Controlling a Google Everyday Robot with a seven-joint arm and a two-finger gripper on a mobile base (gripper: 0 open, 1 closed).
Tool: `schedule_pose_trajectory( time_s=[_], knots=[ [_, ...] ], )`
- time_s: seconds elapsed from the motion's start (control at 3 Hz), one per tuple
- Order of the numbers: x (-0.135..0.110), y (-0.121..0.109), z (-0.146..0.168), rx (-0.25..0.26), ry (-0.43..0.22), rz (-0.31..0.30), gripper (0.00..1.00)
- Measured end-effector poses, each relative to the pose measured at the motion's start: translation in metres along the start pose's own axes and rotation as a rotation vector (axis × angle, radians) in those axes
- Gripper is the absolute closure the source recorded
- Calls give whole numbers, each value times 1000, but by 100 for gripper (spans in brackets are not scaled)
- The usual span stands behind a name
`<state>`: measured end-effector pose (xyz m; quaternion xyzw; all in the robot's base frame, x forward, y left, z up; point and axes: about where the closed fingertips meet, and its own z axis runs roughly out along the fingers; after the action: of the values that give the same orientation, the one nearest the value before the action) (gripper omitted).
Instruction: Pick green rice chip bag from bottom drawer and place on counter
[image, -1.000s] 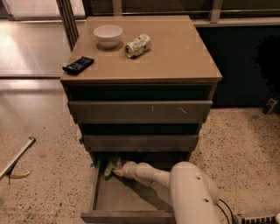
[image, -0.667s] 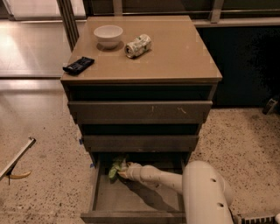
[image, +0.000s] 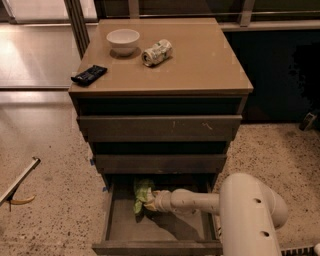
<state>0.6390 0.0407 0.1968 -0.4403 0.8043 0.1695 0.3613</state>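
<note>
Speckled terrazzo floor (image: 50, 220) spreads to either side of a dark three-drawer cabinet (image: 235, 107) standing before a glazed wall, with open floor on its left apart from a thin rod (image: 19, 181) lying near the frame's edge. The robot's white arm (image: 250, 215) fills the lower right corner and reaches leftward across the right wall of the bottom drawer (image: 106, 215), which is pulled well out past the two upper drawers, the top one (image: 160, 129) and the middle one (image: 160, 163), both only slightly ajar. The counter (image: 200, 65), a tan square top with a thin overhanging edge, shows a broad bare stretch across its right half and front. Inside the bottom drawer, the green rice chip bag (image: 141, 192) stands crumpled toward the back left, partly under the lip of the middle drawer, with bare drawer floor between it and the drawer front. The gripper (image: 150, 200) is at the bag's right side, touching it; it is shut and appears clamped on the bag. On the counter's back left sit a white bowl (image: 123, 40) and, just beside it, a crushed can (image: 157, 52), while a black packet (image: 89, 74) lies at the left edge.
</note>
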Motion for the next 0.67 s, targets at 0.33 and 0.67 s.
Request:
schedule_pose_trajectory(
  time_s=[0.33,0.67],
  knots=[
    [21,1,-35,-72,95,-46,100],
    [42,-3,-69,-143,176,-90,100]
  ],
)
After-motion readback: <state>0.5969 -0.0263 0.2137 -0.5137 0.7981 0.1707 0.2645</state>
